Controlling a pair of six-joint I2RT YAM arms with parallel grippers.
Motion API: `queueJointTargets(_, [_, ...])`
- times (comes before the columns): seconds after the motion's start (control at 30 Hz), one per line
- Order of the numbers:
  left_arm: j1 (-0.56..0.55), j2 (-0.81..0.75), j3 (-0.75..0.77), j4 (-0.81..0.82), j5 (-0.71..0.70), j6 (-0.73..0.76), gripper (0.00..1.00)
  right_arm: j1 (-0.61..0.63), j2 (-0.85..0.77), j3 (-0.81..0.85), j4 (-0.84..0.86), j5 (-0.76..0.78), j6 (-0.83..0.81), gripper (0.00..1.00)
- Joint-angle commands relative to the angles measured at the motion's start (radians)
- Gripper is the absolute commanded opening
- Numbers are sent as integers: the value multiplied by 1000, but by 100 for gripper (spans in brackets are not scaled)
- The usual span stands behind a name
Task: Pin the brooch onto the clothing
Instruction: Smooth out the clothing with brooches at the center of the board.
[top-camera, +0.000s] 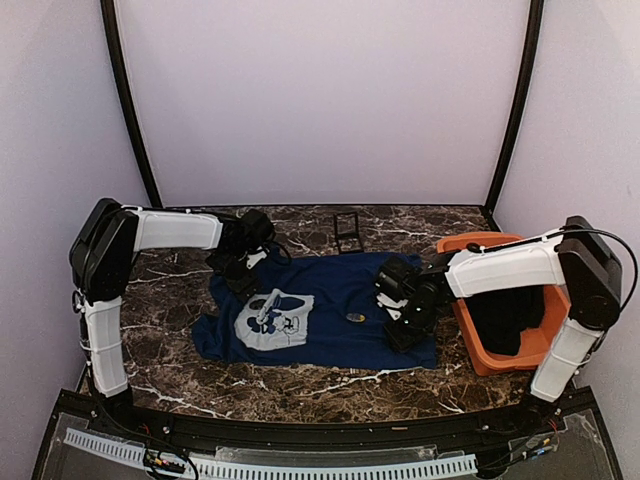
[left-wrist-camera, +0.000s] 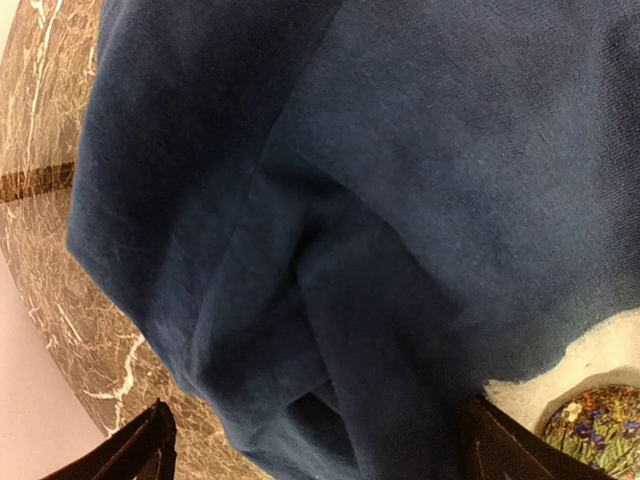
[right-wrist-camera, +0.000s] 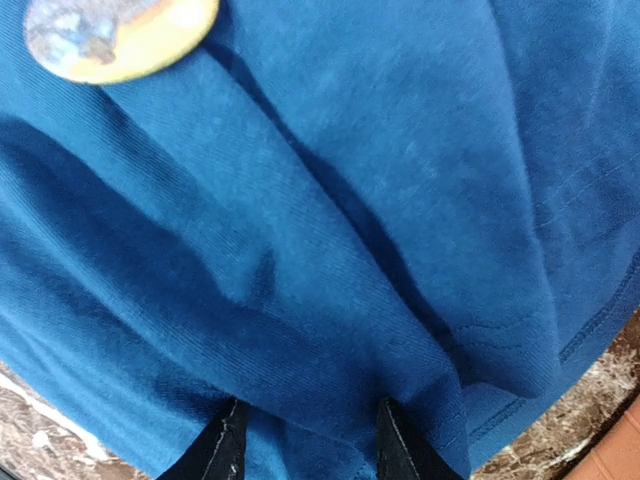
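Brooch on shirt, near right tool (part open on fabric)

Matt cloth shirt, glossy marble table

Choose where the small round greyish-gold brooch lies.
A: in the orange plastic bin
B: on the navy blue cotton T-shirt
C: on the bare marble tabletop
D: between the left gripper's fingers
B: the small round brooch rests on the navy blue T-shirt, to the right of its pale print, with cloth all round it.
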Motion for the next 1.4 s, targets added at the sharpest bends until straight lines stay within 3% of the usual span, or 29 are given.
queueJointTargets(0.0, [35, 43, -24, -41, -14, 14, 99, -2, 38, -33, 19, -23, -2, 43])
queueJointTargets(0.6, [76, -23, -11, -11, 41, -10, 99, -2, 34, -71, -1, -90, -16, 42])
queueJointTargets(0.97, [76, -178, 21, -4, 53, -30, 99, -2, -138, 150, -18, -123, -27, 43])
queueJointTargets(1.37, [76, -331, -87, 34, 202, -86, 99, -2, 134, 332, 30, 69, -77, 45])
